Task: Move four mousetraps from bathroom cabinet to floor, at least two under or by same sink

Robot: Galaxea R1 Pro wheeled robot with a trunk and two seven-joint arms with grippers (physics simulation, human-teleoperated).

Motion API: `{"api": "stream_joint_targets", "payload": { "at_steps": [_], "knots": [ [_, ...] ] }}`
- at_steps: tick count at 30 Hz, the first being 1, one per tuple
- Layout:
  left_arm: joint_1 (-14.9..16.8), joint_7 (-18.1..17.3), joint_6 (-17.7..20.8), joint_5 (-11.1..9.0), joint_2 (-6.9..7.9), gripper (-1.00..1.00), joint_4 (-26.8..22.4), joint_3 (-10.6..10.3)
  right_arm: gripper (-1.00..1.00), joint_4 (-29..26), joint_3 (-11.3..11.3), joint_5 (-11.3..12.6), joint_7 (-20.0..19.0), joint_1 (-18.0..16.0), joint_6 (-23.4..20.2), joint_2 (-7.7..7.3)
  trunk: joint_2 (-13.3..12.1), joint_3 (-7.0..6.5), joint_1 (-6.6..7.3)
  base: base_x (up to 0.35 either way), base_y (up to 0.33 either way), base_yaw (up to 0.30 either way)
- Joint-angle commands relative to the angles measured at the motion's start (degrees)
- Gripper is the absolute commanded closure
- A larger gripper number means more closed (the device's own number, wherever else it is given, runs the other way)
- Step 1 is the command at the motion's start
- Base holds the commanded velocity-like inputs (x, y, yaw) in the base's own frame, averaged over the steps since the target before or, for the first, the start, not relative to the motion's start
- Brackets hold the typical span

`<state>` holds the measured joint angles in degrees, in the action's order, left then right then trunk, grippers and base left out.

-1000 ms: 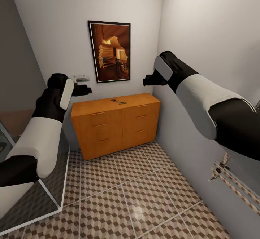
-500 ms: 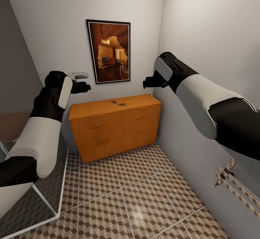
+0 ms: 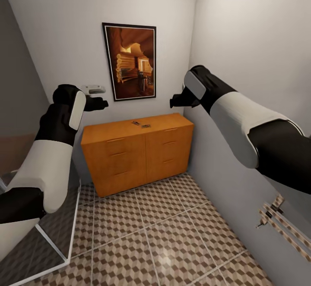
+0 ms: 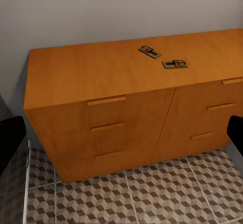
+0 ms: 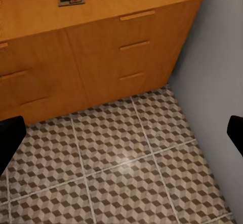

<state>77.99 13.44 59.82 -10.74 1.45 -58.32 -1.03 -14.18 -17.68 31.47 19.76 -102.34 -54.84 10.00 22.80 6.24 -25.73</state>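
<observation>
On the cabinet [image 3: 137, 148] top lie two mousetraps [image 4: 163, 58], just apart. Both the left gripper [image 3: 98, 104] and right gripper [image 3: 178, 100] hover well short, fingers spread. A hurried reach could knock the traps against the wall.

Only two mousetraps [image 4: 150, 51] are being seen on the cabinet [image 3: 129, 156] top, tiny but with some wire detail. Each wrist view's fingertips [image 5: 9, 138] are being cropped at the edges.
</observation>
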Motion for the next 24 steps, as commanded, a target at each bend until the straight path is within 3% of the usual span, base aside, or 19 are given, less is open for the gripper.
{"api": "stream_joint_targets", "payload": {
  "at_steps": [1,24],
  "knots": [
    [0.1,0.5,0.2,-0.6,0.06,-1.00,0.1,-0.1,-1.00,0.0,-0.3,0.6,0.4,0.1,-0.1,0.00,0.1,0.13,-0.05,0.160,0.000,0.000],
    [0.1,0.2,0.2,-0.7,0.23,-1.00,0.6,-0.2,-1.00,-0.2,-0.4,0.6,0.3,1.6,0.0,0.00,0.1,0.13,-0.05,0.239,0.000,0.000]
  ]
}}
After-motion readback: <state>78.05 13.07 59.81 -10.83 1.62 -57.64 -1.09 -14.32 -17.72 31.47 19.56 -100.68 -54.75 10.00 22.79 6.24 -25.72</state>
